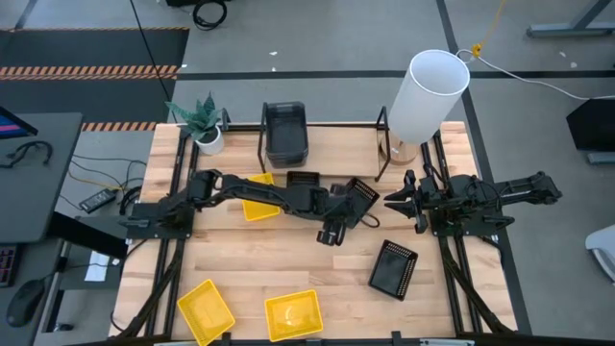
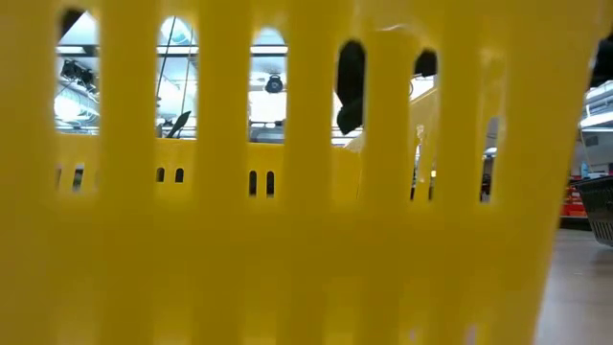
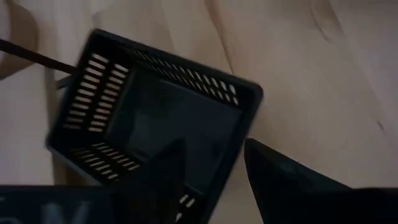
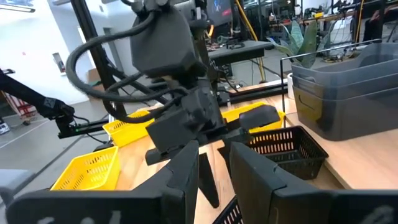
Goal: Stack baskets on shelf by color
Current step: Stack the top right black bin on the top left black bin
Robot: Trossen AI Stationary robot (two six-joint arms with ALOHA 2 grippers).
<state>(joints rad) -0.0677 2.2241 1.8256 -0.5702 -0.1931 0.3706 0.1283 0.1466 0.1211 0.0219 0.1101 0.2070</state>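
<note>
The shelf [image 1: 322, 144] stands at the table's far edge, grey baskets [image 1: 285, 133] already stacked in it. My left gripper [image 1: 352, 213] hovers mid-table over a black basket [image 3: 155, 118], fingers [image 3: 292, 186] spread astride its rim. I should seat one finger inside, then close squarely. My right gripper [image 1: 402, 202] waits alongside, spread.

no text, label, brand, number or sign can be read on anything here.
</note>
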